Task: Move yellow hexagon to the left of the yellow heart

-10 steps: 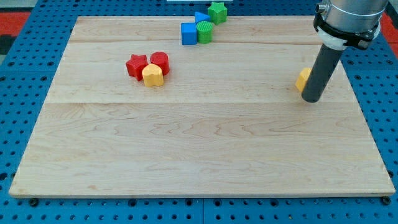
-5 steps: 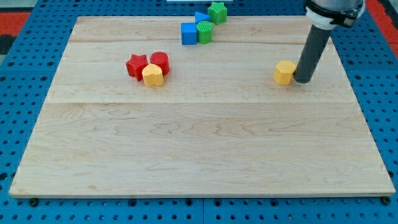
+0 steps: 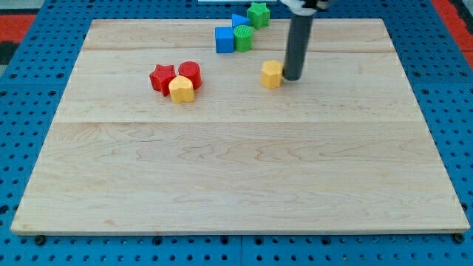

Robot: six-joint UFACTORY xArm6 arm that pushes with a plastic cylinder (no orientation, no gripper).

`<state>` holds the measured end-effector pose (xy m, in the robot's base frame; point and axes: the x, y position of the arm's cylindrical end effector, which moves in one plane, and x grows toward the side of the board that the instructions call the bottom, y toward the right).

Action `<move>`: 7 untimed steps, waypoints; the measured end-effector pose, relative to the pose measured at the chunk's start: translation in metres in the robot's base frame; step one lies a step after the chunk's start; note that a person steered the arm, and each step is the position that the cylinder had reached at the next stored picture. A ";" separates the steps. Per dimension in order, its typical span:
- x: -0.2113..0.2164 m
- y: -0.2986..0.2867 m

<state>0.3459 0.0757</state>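
Observation:
The yellow hexagon (image 3: 271, 74) lies on the wooden board (image 3: 236, 170), in its upper middle. My tip (image 3: 291, 78) stands right against the hexagon's right side. The yellow heart (image 3: 181, 89) lies further to the view's left, touching a red star (image 3: 162, 78) and a red cylinder (image 3: 190, 72). The hexagon is to the right of the heart, well apart from it.
A blue cube (image 3: 224, 40), a green cylinder (image 3: 243, 37), another blue block (image 3: 238, 21) and a green star (image 3: 258, 13) cluster at the board's top edge, just up and left of the hexagon. A blue pegboard (image 3: 22, 111) surrounds the board.
My tip has slid to the view's left and a little up, pushing the yellow hexagon from the board's right side to its upper middle. The other blocks have not moved.

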 end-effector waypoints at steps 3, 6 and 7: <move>0.006 -0.130; -0.055 -0.109; -0.025 -0.149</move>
